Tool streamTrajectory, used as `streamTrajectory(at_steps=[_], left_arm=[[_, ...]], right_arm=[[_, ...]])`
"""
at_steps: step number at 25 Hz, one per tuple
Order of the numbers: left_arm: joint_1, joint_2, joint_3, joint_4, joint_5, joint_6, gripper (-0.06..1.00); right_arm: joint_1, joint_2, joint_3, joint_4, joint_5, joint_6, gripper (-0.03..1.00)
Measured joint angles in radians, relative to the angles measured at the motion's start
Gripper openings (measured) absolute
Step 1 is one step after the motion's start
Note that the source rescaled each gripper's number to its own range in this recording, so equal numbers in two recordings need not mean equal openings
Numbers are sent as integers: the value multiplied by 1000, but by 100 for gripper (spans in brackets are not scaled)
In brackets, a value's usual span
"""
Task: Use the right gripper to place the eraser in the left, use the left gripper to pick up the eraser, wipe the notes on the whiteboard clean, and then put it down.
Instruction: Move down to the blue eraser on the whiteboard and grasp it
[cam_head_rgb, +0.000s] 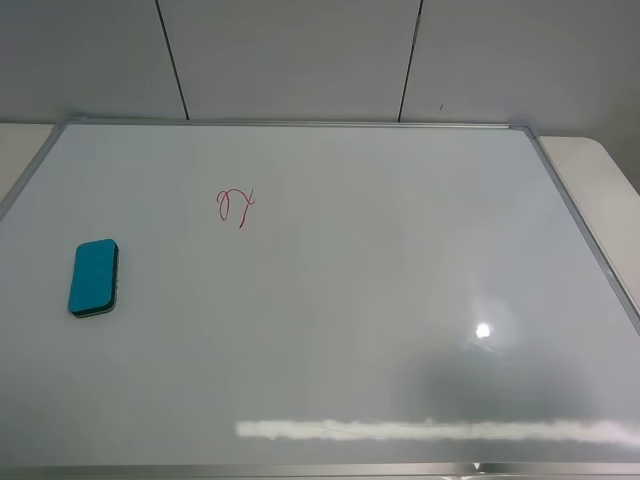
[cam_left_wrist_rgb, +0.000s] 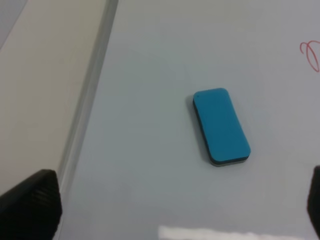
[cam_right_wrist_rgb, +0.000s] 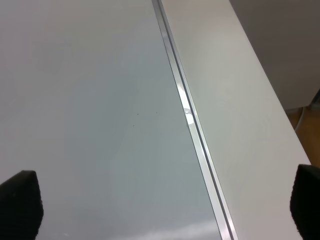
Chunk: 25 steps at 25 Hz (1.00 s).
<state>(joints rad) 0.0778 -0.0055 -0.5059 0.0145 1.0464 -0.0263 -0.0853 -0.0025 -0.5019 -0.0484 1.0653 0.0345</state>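
Note:
The teal-blue eraser (cam_head_rgb: 94, 277) lies flat on the left part of the whiteboard (cam_head_rgb: 360, 270), dark felt side down. The red notes (cam_head_rgb: 235, 206) sit up and to the right of it, apart from it. Neither gripper shows in the exterior view. In the left wrist view the left gripper (cam_left_wrist_rgb: 175, 200) is open and empty, above the board, with the eraser (cam_left_wrist_rgb: 220, 125) ahead of it and an edge of the notes (cam_left_wrist_rgb: 310, 54) visible. The right gripper (cam_right_wrist_rgb: 162, 200) is open and empty over the board's right frame (cam_right_wrist_rgb: 192, 125).
The whiteboard's silver frame (cam_head_rgb: 580, 215) borders a pale table (cam_head_rgb: 600, 190) on the right and another strip of table (cam_left_wrist_rgb: 45, 90) on the left. A grey panelled wall (cam_head_rgb: 300, 55) stands behind. Light glare (cam_head_rgb: 483, 330) marks the board's lower right.

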Motion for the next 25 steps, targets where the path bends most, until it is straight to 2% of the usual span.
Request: streamTrajectory(at_steps=[6, 11, 19, 25], left_arm=[[0, 19, 0, 1, 1, 0, 100], [0, 118, -5, 3, -1, 1, 100], [0, 434, -100, 1, -47, -6, 100], [0, 737, -215, -20, -43, -98, 100]], right_arm=[[0, 0, 0, 0, 0, -1, 100], [0, 0, 0, 0, 0, -1, 100], [0, 0, 0, 0, -2, -1, 100], [0, 0, 0, 0, -3, -1, 100]])
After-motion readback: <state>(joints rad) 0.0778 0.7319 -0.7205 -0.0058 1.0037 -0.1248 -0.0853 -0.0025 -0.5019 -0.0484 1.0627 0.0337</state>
